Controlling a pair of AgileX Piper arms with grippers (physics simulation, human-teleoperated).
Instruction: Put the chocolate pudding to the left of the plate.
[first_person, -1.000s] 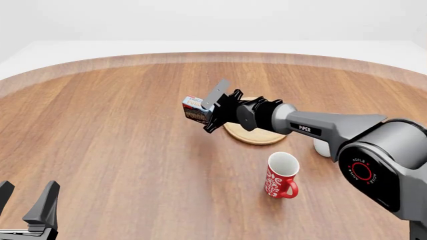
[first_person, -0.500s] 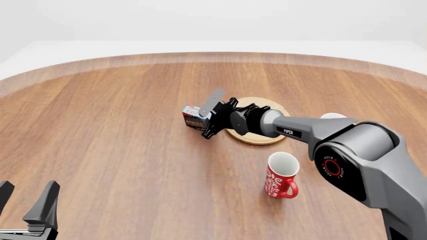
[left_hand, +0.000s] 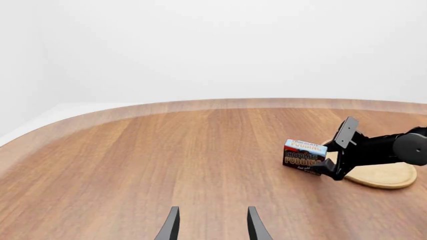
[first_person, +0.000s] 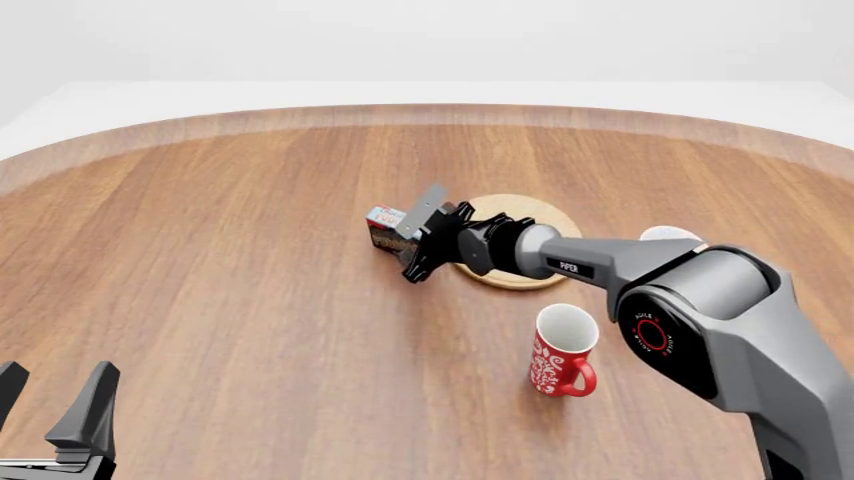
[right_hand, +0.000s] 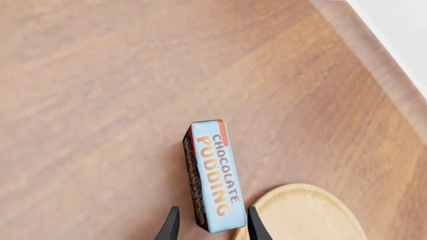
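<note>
the counter (first_person: 200, 250) is a wide round-edged wooden top, and everything in play sits around its middle, well away from every edge. the right arm (first_person: 694, 310) reaches in from the near right corner and across the middle. the plate (first_person: 547, 222) lies flat there, partly hidden by that arm in the front view. a red mug (first_person: 565, 352) stands nearer the near edge, apart from the plate, and a white mug (first_person: 667, 235) peeks out behind the arm.

the chocolate pudding (first_person: 388, 229) is just beside the plate's left rim. over the last second it has come down from mid-air and now looks to be on or nearly on the wood, so the placing seems almost done; backing the arm away is what remains.

the right tool (first_person: 420, 232) is open around the pudding, fingers flanking the carton. the left tool (first_person: 54, 410) idles at the near left corner, fingers apart and empty.
</note>
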